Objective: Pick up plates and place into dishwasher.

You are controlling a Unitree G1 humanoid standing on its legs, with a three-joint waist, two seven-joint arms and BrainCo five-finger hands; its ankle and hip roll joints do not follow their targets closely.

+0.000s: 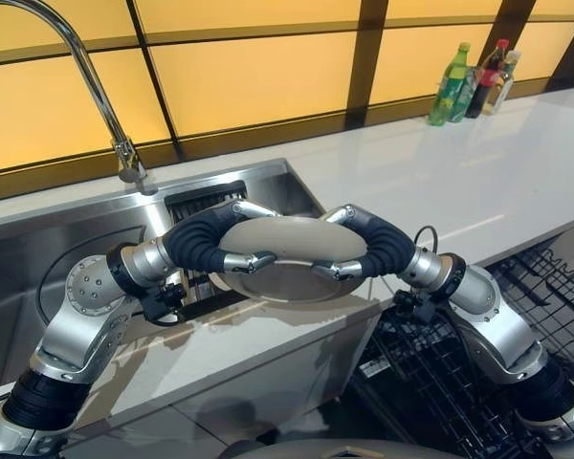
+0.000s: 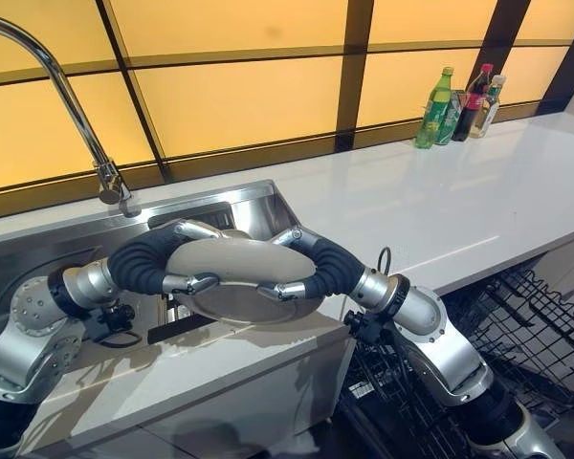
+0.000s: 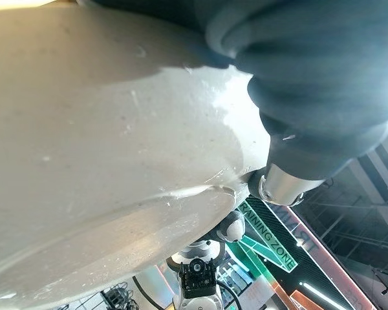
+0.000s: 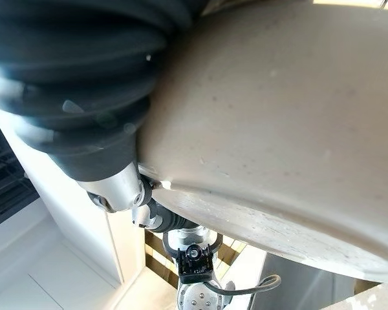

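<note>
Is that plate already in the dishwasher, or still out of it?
Still out. The plate is held in the air between the left hand and right hand, above the counter edge by the sink; the dishwasher rack sits lower, to the right.

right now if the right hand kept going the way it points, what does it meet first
The plate it already grips. Past that, the left hand on the opposite rim, since the right hand points across toward it; depth beyond is unclear.
</note>
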